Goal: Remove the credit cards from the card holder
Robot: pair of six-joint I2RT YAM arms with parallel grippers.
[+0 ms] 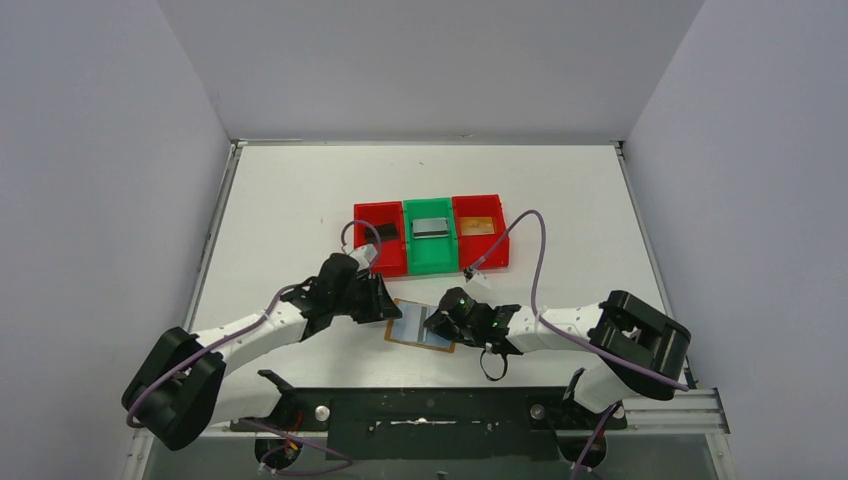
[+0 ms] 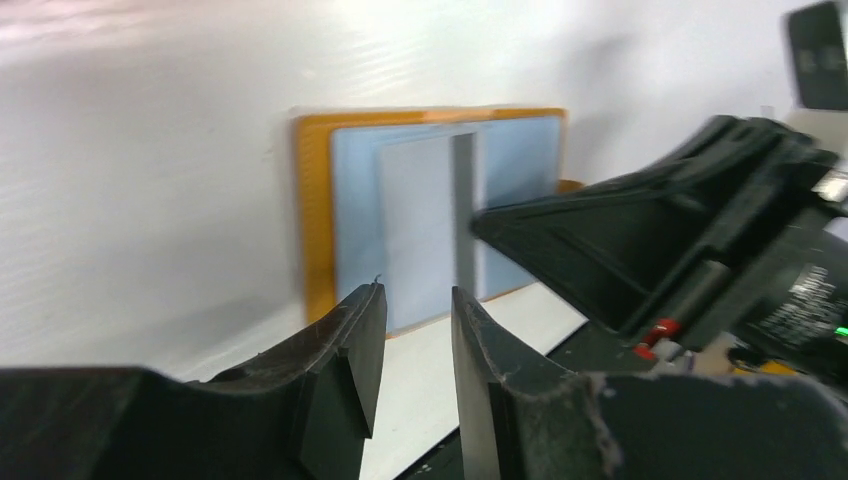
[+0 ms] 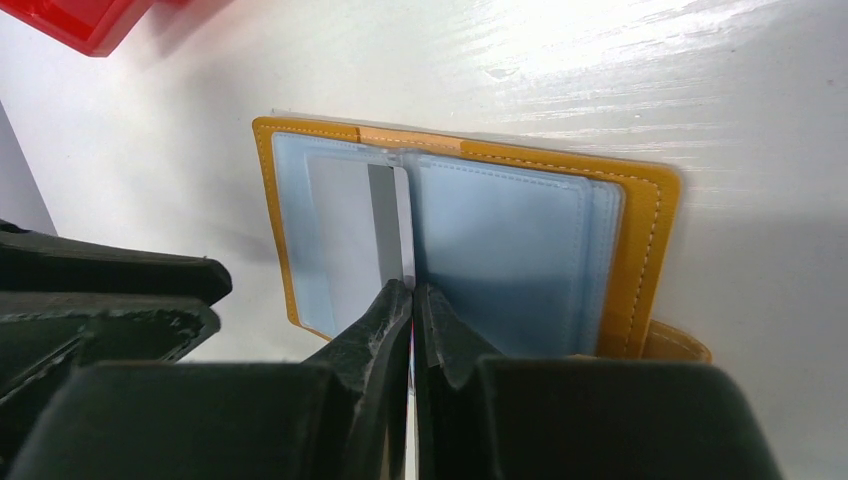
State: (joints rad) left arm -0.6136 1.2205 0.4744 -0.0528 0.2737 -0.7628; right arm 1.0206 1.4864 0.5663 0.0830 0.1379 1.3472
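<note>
The orange-tan card holder (image 1: 398, 333) lies open on the table between both arms, its two pale blue-grey panels facing up; it also shows in the left wrist view (image 2: 315, 200) and the right wrist view (image 3: 640, 230). My right gripper (image 1: 440, 318) (image 3: 412, 290) is shut on the near edge of a grey credit card (image 3: 385, 225) (image 2: 420, 220) that sticks out of the holder by its middle fold. My left gripper (image 1: 392, 305) (image 2: 418, 300) is open by a narrow gap and empty, just off the holder's left edge.
A row of three bins stands behind the holder: a red bin (image 1: 372, 258) with a dark card, a green bin (image 1: 430, 262) with a grey card, and a red bin (image 1: 492, 252) with a tan card. The two grippers are close together.
</note>
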